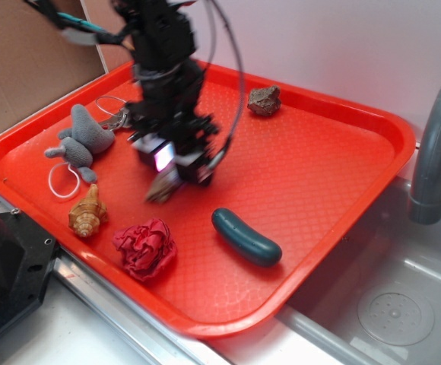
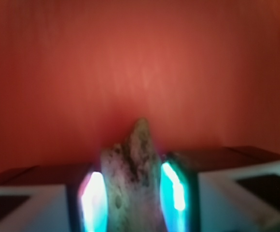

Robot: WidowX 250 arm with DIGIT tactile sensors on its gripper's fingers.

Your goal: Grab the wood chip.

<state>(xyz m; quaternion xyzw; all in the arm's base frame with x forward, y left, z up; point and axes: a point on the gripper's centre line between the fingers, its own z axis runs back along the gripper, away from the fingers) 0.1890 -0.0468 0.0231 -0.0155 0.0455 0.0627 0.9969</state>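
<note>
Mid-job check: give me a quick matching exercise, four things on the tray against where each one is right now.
Things:
1. wood chip
2. rock
3. seashell
4. teal pickle-shaped toy

Places:
A. near the tray's far rim
B. between the gripper's fingers
C. beside the red crumpled cloth, on its left in the exterior view
D. right of the red cloth, toward the sink

Pairs: 1-B, 2-A, 3-C, 4-D

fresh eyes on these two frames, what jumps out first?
The black gripper over the middle of the big red tray, with the wood chip wedged between its glowing fingers in the wrist view. Around it on the tray: a dark teal pickle-shaped toy front right, a crumpled red cloth and a seashell front left.
</note>
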